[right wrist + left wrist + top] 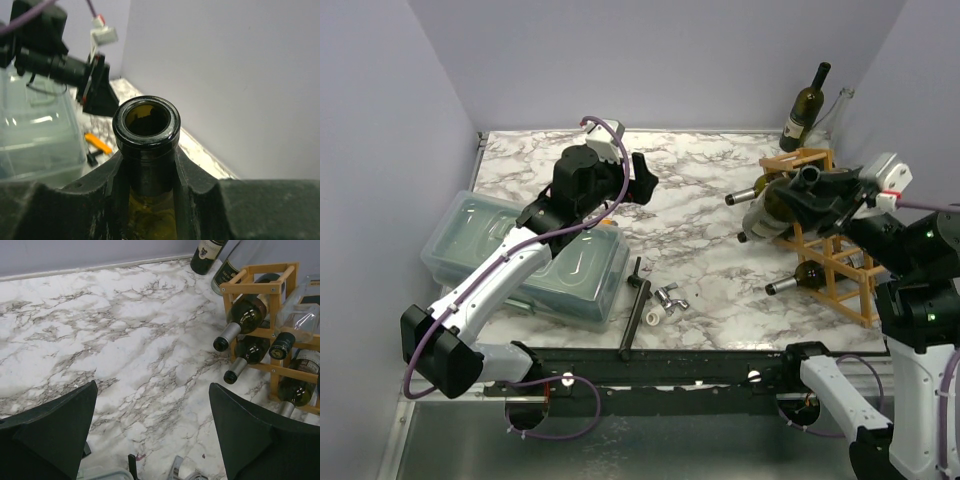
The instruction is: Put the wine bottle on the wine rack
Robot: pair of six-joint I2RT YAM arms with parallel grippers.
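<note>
My right gripper is shut on the neck of a dark olive-green wine bottle. The bottle's open mouth points at the wrist camera, and the gripper's fingers press on both sides of the neck. The bottle is held at the top of the light-brown wooden wine rack at the right. The rack holds several bottles lying with their necks toward the left. My left gripper is open and empty above the middle of the table, well left of the rack.
A clear plastic lidded bin lies at the left under the left arm. A black bar and small metal parts lie near the front. Two bottles stand in the back right corner. A black rail runs along the near edge.
</note>
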